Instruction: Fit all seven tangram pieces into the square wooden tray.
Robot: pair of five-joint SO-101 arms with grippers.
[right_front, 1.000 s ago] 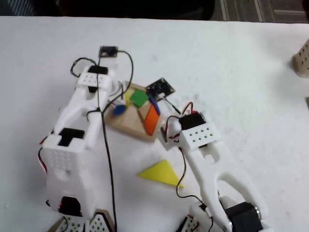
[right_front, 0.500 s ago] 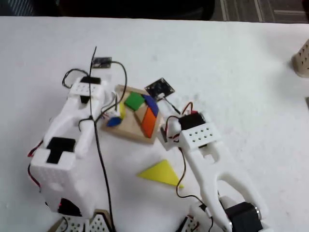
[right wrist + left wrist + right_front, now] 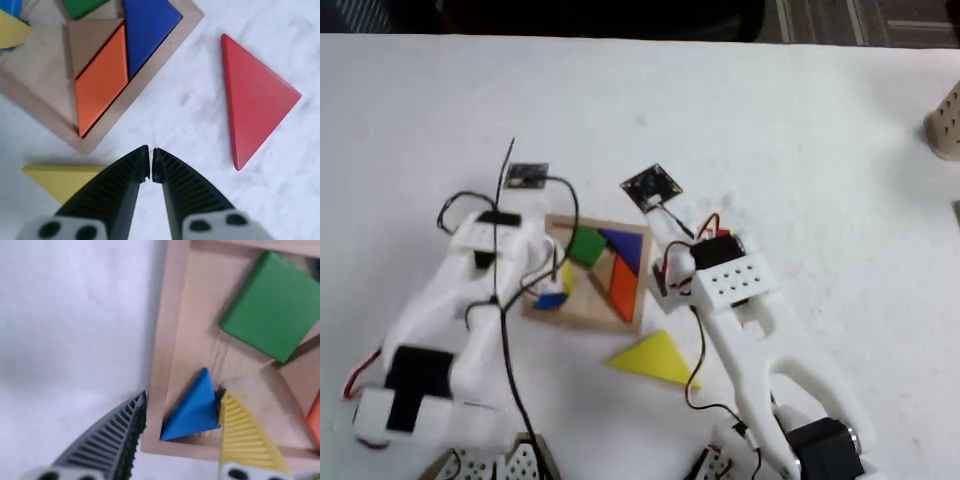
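Note:
The square wooden tray (image 3: 576,318) holds a green square (image 3: 585,247), a large blue triangle (image 3: 623,248) and an orange parallelogram (image 3: 620,285). My left gripper (image 3: 182,407) straddles the tray's wall (image 3: 167,315), with the grey finger outside and the yellow finger inside. It is shut on the wall and a small blue triangle (image 3: 192,407). My right gripper (image 3: 151,162) is shut on nothing, low over the table by the tray's corner (image 3: 114,107). A red triangle (image 3: 255,97) lies beside it, and a yellow triangle (image 3: 655,358) lies in front of the tray.
The right arm (image 3: 725,275) lies along the tray's right side. Cables loop over the left arm (image 3: 470,290) and the tray's left edge. A perforated wooden block (image 3: 945,125) stands at the far right edge.
The left arm has drawn back toward the near edge with the tray dragged along in its gripper. The tray has turned and shifted nearer and leftward. The right arm stayed still.

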